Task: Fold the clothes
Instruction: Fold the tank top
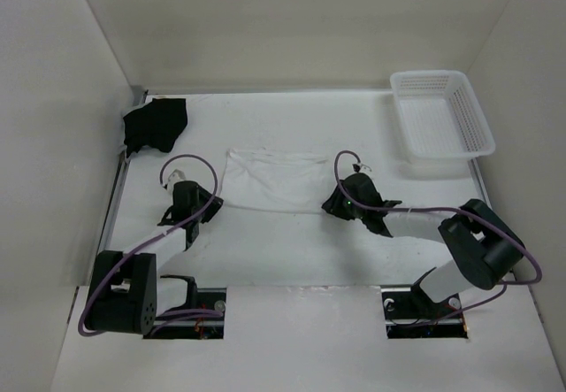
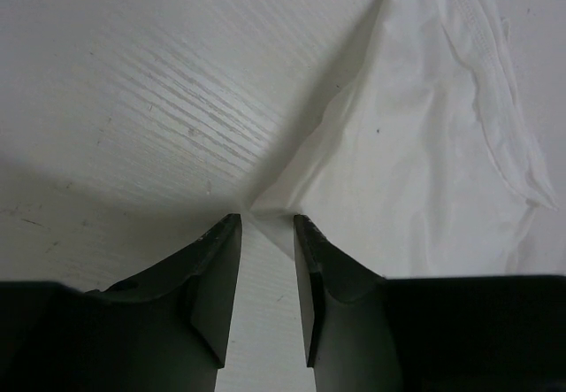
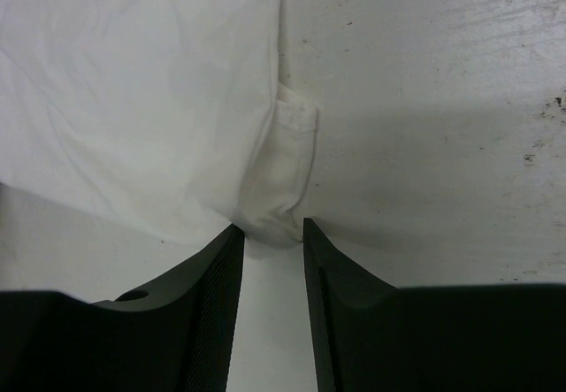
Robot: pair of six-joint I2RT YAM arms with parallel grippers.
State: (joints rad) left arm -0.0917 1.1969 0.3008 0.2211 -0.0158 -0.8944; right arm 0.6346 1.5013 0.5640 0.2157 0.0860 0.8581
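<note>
The clothes, a thin white garment, lie flat on the white table between my two arms. My left gripper is at its near left corner. In the left wrist view the corner's tip lies just between the fingertips of the left gripper, whose jaws stand partly apart with table showing between them. My right gripper is at the near right corner. There the hemmed corner is bunched between the tips of the right gripper, touching both, and the jaws are still apart lower down.
A white mesh basket stands at the back right. A black cloth lies crumpled in the back left corner. White walls enclose the table on the left, back and right.
</note>
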